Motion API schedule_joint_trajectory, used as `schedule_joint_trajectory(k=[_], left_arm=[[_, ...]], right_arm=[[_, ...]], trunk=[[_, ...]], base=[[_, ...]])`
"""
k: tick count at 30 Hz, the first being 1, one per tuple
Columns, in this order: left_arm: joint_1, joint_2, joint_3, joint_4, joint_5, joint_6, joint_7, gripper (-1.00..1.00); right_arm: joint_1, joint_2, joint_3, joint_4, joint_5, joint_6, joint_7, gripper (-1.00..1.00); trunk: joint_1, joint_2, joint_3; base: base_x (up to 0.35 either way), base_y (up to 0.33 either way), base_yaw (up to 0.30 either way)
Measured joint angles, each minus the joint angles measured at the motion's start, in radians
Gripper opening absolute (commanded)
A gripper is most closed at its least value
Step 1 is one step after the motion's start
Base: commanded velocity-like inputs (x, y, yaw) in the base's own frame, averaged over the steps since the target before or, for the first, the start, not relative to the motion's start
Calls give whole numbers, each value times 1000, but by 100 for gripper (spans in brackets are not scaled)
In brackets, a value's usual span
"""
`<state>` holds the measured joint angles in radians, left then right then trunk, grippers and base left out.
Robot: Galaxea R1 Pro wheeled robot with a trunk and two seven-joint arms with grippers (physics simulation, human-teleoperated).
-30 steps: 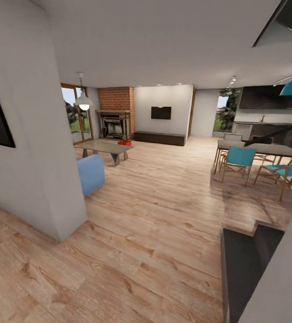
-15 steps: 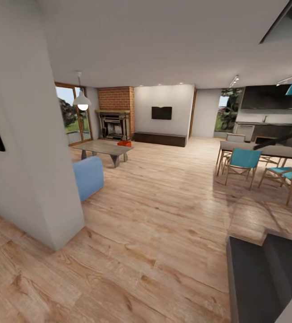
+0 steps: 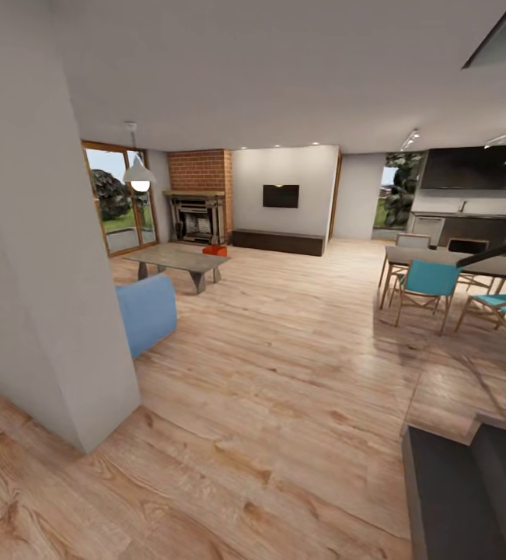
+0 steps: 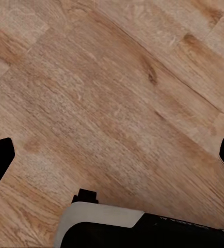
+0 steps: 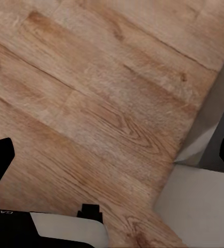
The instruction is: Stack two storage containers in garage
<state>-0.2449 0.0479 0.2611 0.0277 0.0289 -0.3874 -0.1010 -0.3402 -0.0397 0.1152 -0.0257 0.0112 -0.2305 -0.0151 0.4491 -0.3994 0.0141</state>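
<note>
One orange bin (image 3: 215, 250) is seen far off on the plank floor (image 3: 284, 373), just beside the coffee table (image 3: 176, 259), near the fireplace (image 3: 198, 218). Both pincers are spread wide and empty: the left gripper (image 4: 112, 155) and right gripper (image 5: 112, 155) are hung over bare planks. The wall corner (image 3: 89, 373) and sofa end (image 3: 148, 311) could be clipped if the approach is cut too tightly.

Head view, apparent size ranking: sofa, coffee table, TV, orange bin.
As they appear in the picture, largest first:
1. sofa, though it is nearest the camera, so that inflates it
2. coffee table
3. TV
4. orange bin, a far, small patch beside the coffee table
</note>
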Motion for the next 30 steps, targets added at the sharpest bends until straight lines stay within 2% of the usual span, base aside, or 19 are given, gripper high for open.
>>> schedule_joint_trajectory(k=[30], left_arm=[[0, -2, 0, 0, -1, 0, 0, 100]], right_arm=[[0, 0, 0, 0, 1, 0, 0, 100]], trunk=[[0, 0, 0]], base=[[323, 0, 0]])
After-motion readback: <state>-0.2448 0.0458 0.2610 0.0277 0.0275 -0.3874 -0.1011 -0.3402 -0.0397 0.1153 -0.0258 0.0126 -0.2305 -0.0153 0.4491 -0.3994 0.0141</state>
